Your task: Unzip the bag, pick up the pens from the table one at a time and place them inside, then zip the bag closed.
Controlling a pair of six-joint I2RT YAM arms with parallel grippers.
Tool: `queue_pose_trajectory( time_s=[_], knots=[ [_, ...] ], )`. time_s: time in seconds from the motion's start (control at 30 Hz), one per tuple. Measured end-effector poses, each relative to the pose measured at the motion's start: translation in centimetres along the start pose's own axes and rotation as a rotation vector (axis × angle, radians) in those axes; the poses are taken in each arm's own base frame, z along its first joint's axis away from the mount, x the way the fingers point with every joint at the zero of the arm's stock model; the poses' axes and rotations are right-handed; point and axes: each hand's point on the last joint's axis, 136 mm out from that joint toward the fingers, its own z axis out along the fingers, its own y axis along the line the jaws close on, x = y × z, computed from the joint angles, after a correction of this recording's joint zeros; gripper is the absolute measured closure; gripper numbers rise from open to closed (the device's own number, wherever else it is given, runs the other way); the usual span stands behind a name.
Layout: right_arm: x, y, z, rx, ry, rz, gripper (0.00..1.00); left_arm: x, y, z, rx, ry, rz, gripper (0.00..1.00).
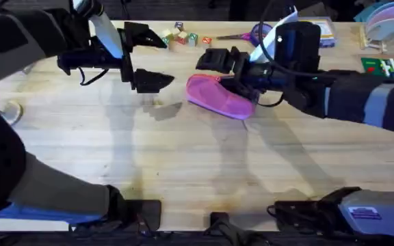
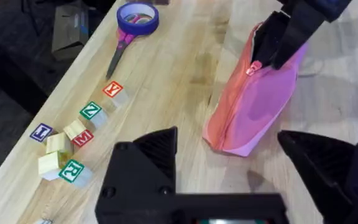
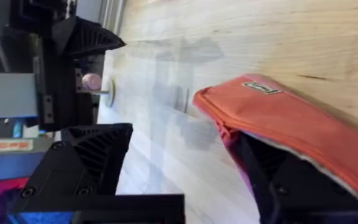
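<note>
The bright-pink bag (image 1: 219, 96) lies on the table (image 1: 183, 157) right of centre. In the left wrist view the bag (image 2: 253, 106) stands on its edge, its zipper pull (image 2: 252, 67) at the far end. My right gripper (image 1: 214, 72) is at that end, open. In the right wrist view its jaws stand wide apart (image 3: 185, 134), and one finger (image 3: 278, 180) rests against the bag (image 3: 297, 118). My left gripper (image 1: 164, 61) hovers open just left of the bag, its fingers (image 2: 148, 162) spread wide with nothing between them. The pens are out of view.
Letter blocks (image 1: 180, 37) and purple-handled scissors (image 1: 248, 35) lie along the far edge; the left wrist view shows the blocks (image 2: 73, 143) and scissors (image 2: 132, 25) near the table's edge. A plate rack (image 1: 385, 20) stands at the back right.
</note>
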Motion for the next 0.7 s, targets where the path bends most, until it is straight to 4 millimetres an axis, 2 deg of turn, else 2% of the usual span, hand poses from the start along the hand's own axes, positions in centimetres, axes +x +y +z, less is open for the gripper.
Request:
queue_pose_trajectory(
  time_s=[0.33, 0.43, 0.7],
  knots=[
    [-0.1, 0.8, -1.1, -0.104, 0.064, 0.012, 0.005, 0.0, 0.0, 0.0, 0.000, 0.000, 0.000, 0.008],
    [-0.5, 2.4, -1.4, -0.177, 0.060, -0.040, 0.005, 0.0, -0.1, 0.0, 0.002, 0.000, -0.004, 0.008],
    [-0.8, 4.0, -2.1, -0.228, 0.048, -0.088, 0.004, 0.0, -0.2, 0.0, 0.006, 0.001, -0.014, 0.008]
  ],
)
